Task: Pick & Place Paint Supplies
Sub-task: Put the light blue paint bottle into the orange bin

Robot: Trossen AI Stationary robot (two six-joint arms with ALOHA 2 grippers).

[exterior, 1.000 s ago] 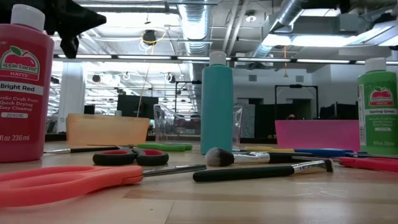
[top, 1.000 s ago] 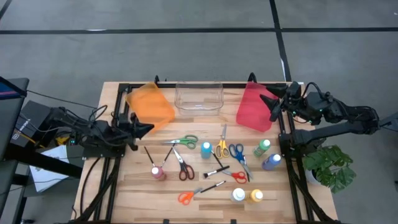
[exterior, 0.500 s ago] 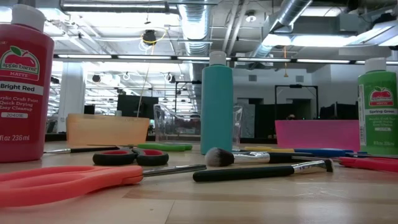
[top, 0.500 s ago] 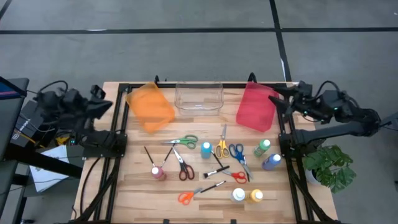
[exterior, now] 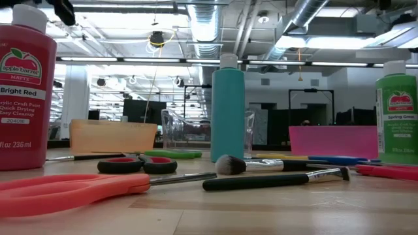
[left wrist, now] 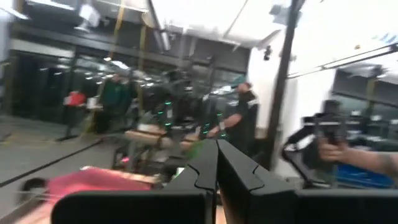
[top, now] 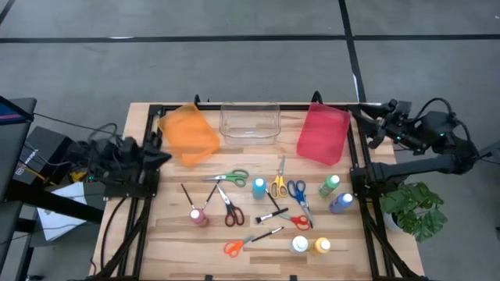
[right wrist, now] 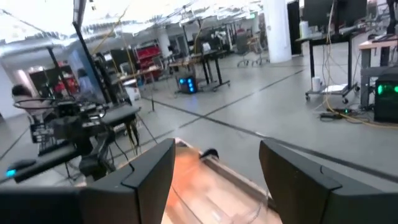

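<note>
While both arms sit at the tabletop [top: 141, 234] edges, nothing is picked yet: bottles [top: 258, 187], brushes [top: 271, 214], scissors [top: 227, 177] all lie mid-tabletop. Left gripper [top: 160, 154] jaws shut, empty; right gripper [top: 373, 125] jaws part open, empty. Next: reach in, pick one item.

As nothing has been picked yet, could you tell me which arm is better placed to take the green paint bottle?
Right, probably: the right gripper is open at the table's right edge, the green paint bottle lies on that side, and the left gripper is shut.
</note>
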